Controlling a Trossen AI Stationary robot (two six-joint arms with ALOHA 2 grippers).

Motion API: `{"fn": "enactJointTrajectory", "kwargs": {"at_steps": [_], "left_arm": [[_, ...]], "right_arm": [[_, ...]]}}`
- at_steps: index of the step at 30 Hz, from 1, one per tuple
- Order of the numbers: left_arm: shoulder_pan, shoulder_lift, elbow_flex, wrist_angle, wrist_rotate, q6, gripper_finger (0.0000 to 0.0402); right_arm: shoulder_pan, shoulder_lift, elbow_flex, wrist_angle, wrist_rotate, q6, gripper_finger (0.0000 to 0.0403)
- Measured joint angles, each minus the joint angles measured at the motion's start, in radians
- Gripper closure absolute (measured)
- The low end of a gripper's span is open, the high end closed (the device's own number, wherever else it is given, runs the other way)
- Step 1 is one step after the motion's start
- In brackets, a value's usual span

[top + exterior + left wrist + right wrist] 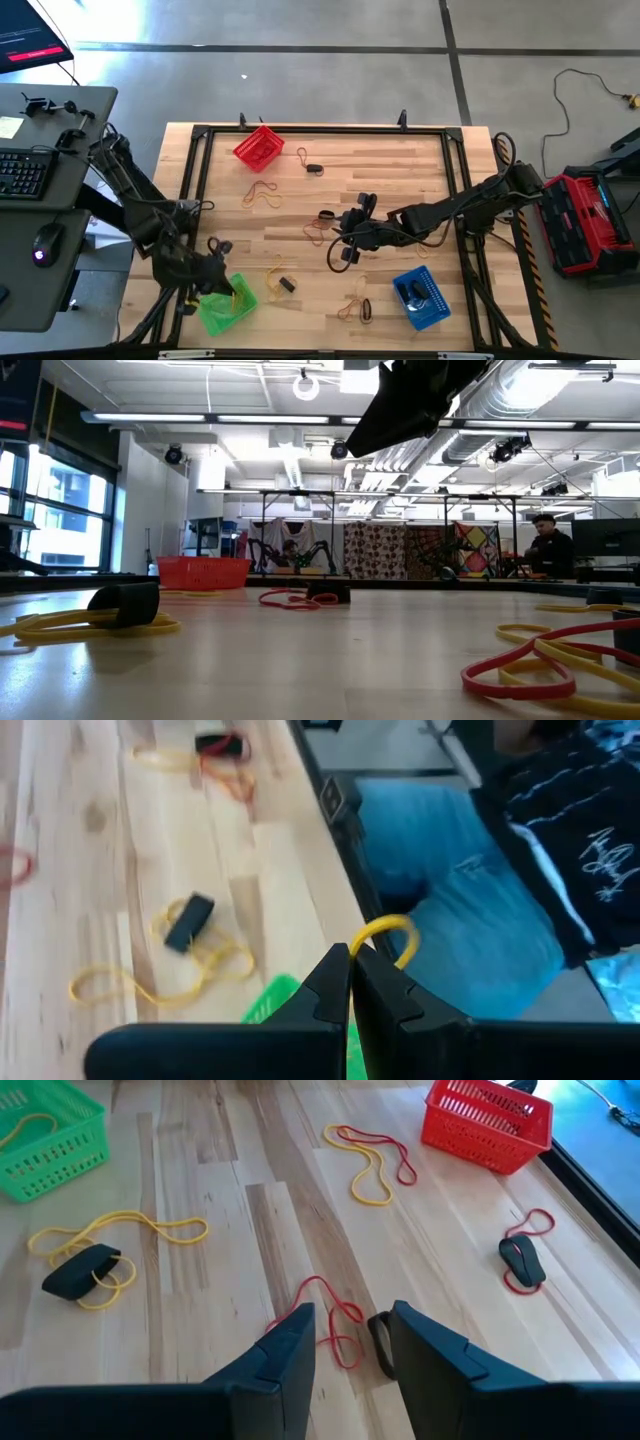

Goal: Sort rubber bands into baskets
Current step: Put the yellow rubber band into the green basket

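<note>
1. High view: the left gripper (237, 291) reaches over the green basket (222, 312); the right gripper (346, 238) stretches to table centre.
2. Left wrist view: its fingers (330, 982), pressed together, pinch a yellow rubber band (388, 931).
3. Right wrist view: spread fingers (290, 1342) hover over a red rubber band (328, 1320) and a black rubber band (381, 1339).

A robotics lab or workshop. Exposed ceiling ducts (560, 400) and strip lights hang overhead (more frame rigs (300, 520) behind). A keyboard desk (45, 150) stands beside the wooden table (400, 170).
</note>
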State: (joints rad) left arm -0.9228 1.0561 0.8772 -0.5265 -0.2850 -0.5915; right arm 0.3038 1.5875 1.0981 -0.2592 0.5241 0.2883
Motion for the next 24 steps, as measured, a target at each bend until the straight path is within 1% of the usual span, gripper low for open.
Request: {"fn": "enactJointTrajectory", "kwargs": {"at_steps": [3, 6, 10, 12, 19, 24], "left_arm": [[-0.033, 0.045, 0.0, -0.031, -0.023, -0.07, 0.0401], [-0.059, 0.089, -0.015, -0.044, -0.02, -0.156, 0.0401], [-0.085, 0.109, -0.081, -0.039, -0.033, -0.283, 0.0401], [-0.095, 0.109, -0.127, -0.011, -0.041, -0.323, 0.0401], [-0.099, 0.109, -0.263, 0.12, -0.014, -0.418, 0.0401], [-0.099, 0.109, -0.29, 0.141, -0.011, -0.42, 0.0401]], "right_arm": [[0.0, 0.0, 0.0, 0.0, 0.0, 0.003, 0.0285], [0.0, 0.0, 0.0, 0.0, 0.0, 0.003, 0.0285], [0.0, 0.0, 0.0, 0.0, 0.0, 0.002, 0.0285], [0.0, 0.0, 0.0, 0.0, 0.0, 0.001, 0.0285], [0.0, 0.0, 0.0, -0.006, 0.0, 0.0, 0.0285], [0.0, 0.0, 0.0, -0.006, 0.0, 0.002, 0.0285]]}}
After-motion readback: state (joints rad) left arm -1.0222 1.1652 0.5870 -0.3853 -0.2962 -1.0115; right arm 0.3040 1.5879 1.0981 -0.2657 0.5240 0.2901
